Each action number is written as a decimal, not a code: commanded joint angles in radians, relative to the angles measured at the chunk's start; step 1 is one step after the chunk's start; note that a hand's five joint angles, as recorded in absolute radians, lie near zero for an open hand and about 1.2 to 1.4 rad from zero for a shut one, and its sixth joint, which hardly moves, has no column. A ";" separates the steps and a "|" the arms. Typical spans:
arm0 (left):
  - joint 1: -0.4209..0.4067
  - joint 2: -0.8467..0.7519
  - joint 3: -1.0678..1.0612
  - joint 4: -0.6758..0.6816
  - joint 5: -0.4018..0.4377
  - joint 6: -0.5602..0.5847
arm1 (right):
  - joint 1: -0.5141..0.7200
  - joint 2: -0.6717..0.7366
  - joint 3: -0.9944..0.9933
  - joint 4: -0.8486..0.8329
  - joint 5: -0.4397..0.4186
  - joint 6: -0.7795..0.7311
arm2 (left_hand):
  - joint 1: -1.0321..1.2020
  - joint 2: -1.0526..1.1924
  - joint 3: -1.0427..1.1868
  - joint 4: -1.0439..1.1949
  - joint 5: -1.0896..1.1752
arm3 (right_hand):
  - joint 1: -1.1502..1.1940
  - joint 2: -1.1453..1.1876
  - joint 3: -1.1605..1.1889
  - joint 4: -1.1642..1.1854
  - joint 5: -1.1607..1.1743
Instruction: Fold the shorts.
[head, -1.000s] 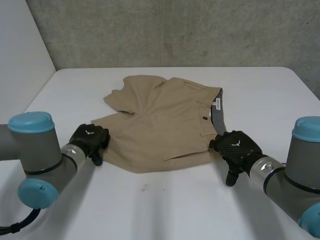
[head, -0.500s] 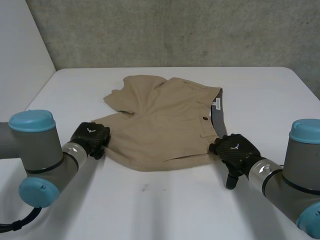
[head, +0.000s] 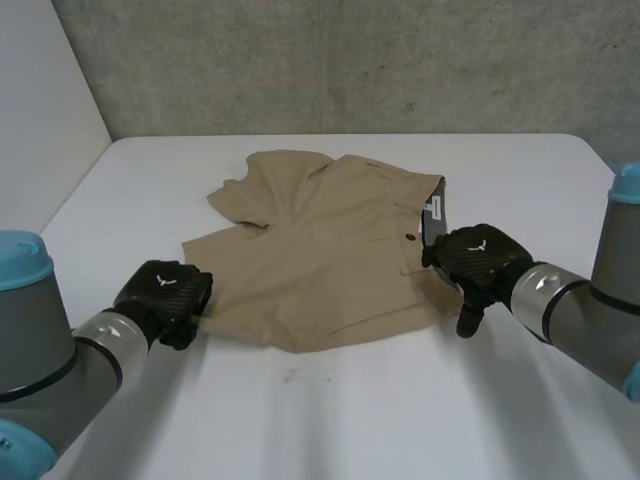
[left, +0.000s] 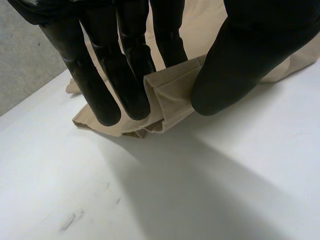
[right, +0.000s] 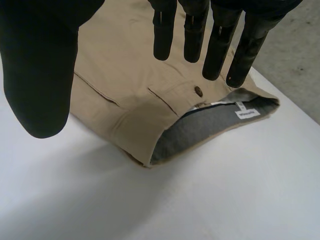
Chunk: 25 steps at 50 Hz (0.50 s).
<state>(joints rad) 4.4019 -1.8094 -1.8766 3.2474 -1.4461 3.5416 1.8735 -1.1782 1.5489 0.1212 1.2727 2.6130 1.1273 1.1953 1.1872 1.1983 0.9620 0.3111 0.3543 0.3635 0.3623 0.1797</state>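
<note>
The robot's left hand (head: 160, 298), at the near left of the white table (head: 350, 410), pinches a folded leg hem (left: 170, 92) of the tan shorts (head: 320, 245) between its thumb (left: 235, 70) and its straight fingers (left: 107, 95). The shorts lie spread across the middle of the table, legs toward the left and waistband (right: 215, 122) toward the right (the band gapes, showing a grey lining and a small white label (right: 247, 114)). A dark button (right: 198, 91) sits on the front of the band. At the right, the right hand (head: 478, 262) is poised over the near end of the waistband, fingers straight and spread, thumb well apart, gripping nothing; whether it touches the cloth cannot be told. A grey concrete wall (head: 350, 60) runs behind the table.
</note>
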 joint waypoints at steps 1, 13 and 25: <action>0.010 0.007 -0.013 0.003 -0.002 -0.001 | 0.012 0.153 -0.130 0.015 -0.044 -0.007 | 0.269 0.201 0.209 0.198 0.260 | 0.138 0.095 0.086 0.087 0.095; 0.010 0.012 -0.013 0.006 -0.003 -0.001 | 0.010 0.311 -0.312 0.092 -0.039 -0.011 | 0.269 0.201 0.209 0.198 0.260 | 0.279 0.236 0.226 0.228 0.236; 0.019 0.012 -0.012 0.011 -0.003 0.000 | 0.009 0.331 -0.351 0.189 -0.050 -0.013 | 0.269 0.201 0.209 0.198 0.260 | 0.613 0.570 0.561 0.562 0.570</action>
<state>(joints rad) 4.4137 -1.7980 -1.8892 3.2554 -1.4496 3.5406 1.8838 -0.8455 1.2049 0.2447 1.2298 2.6015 1.1274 1.1953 1.1872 1.1984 0.9615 0.5916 0.6967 0.6935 0.6932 0.4835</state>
